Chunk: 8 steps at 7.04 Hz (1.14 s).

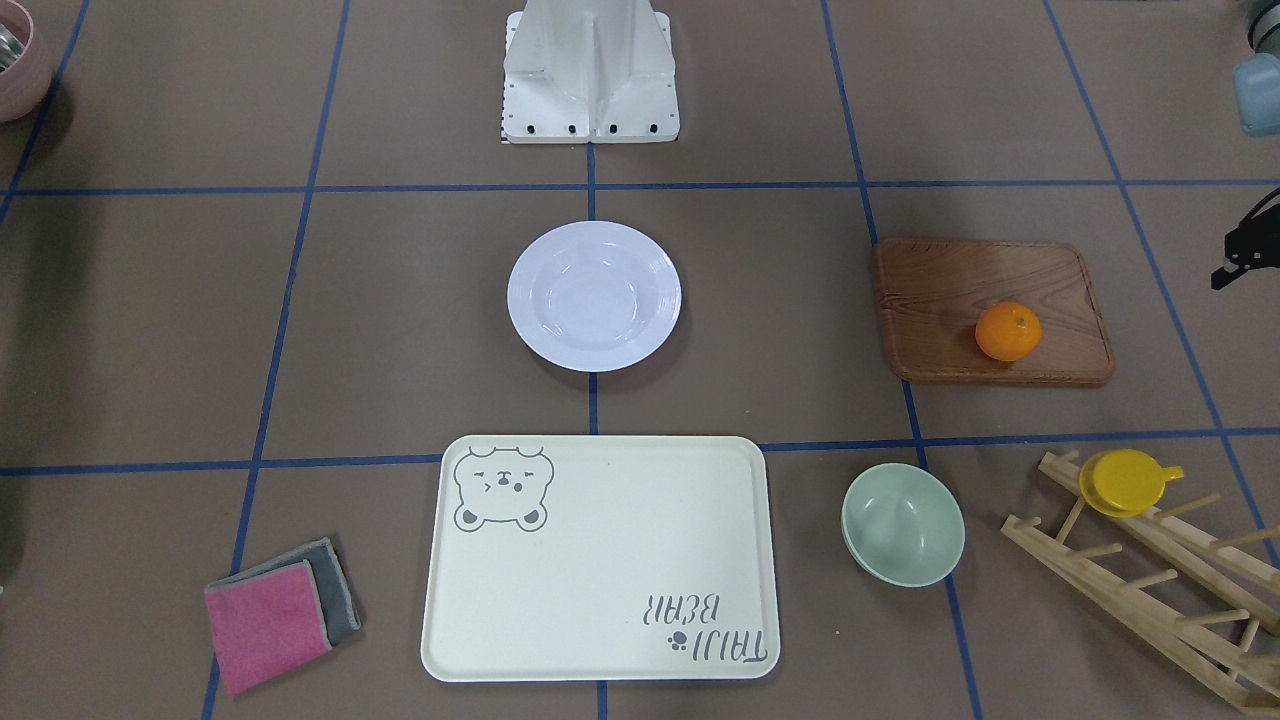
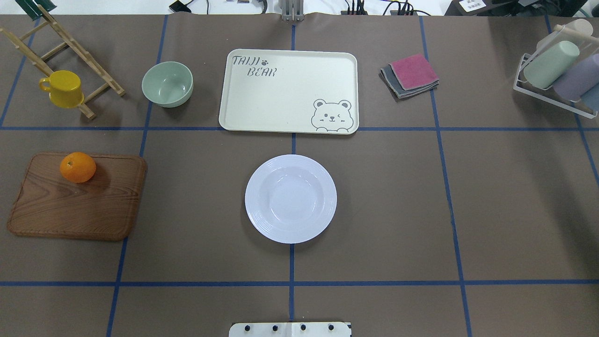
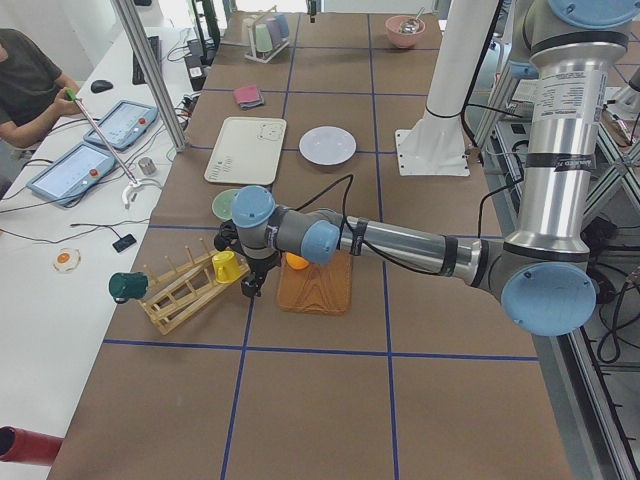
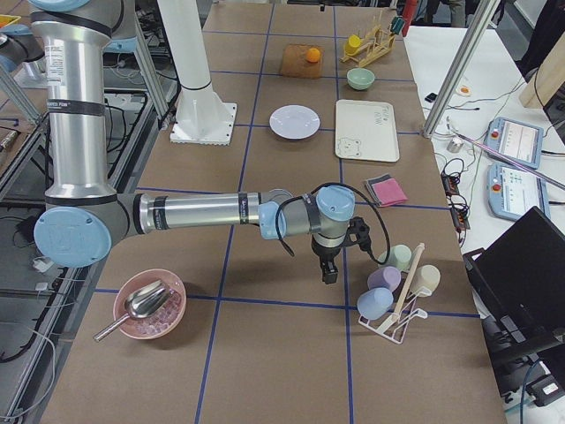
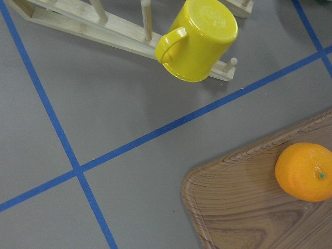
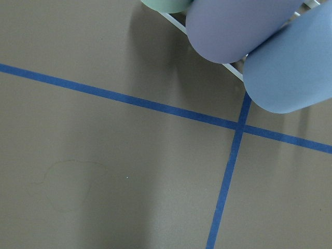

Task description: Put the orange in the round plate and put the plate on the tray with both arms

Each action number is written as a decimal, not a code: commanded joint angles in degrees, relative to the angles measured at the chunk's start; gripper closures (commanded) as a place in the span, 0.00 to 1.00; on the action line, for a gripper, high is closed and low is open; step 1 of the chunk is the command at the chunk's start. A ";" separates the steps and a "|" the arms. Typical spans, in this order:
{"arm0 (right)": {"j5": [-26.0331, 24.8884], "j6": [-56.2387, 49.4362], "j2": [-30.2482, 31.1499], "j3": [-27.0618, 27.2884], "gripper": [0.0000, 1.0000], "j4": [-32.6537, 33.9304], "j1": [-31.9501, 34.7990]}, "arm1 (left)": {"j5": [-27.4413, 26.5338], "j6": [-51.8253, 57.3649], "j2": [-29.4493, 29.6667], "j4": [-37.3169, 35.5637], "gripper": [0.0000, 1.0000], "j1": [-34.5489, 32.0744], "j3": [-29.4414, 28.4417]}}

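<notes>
White plate (image 2: 327,199) dead centre of the table (image 2: 196,224), nothing in it. Cream tray (image 2: 281,98) just beyond, bare too apart from the printed bear and lettering. Orange (image 2: 77,167) parked on the wooden board (image 2: 70,210) over on the robot's left, near the board's far edge and well apart from the plate. Green bowl (image 2: 167,84) beside the tray, empty as well. Yellow cup (image 2: 63,89) hooked bottom-up on a peg of the wooden rack (image 2: 70,47). Pink bowl (image 4: 181,311) at the right end with a metal scoop (image 4: 141,300) inside, maybe some pale bits under it, too small to call. Pastel tumblers (image 2: 550,65) lying in a white stand.

Now the awkward bits. Left gripper (image 3: 250,285) hanging over the table between cup and board, properly seen only from the side camera, otherwise just a black sliver cut off at the front view's edge. Right gripper (image 4: 327,269) pointing down next to the tumbler stand, again side view only. Both are open. No fingers in either wrist shot.
</notes>
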State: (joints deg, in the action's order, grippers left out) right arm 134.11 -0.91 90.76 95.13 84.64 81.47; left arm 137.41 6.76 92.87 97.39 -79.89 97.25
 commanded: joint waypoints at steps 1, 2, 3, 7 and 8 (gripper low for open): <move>0.09 0.12 -0.06 0.14 0.00 0.00 0.00 | -0.21 0.44 0.56 0.08 0.00 0.00 -0.13; 0.18 0.12 -0.06 0.05 0.00 0.00 0.00 | -0.30 0.53 1.08 0.08 0.01 0.00 0.30; 0.70 0.20 0.20 0.92 0.00 0.00 0.09 | -0.39 0.53 1.18 0.08 0.01 0.00 0.30; 0.71 0.47 0.03 1.02 0.00 0.00 0.00 | -0.30 0.44 1.09 1.30 0.00 0.00 1.01; 0.71 0.47 -0.06 1.19 0.00 0.00 0.00 | -0.48 0.27 0.74 2.45 0.01 0.00 0.83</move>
State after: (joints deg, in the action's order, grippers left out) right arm 134.79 -0.46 90.78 96.13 84.65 81.49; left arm 137.09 7.19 93.90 98.60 -79.89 98.13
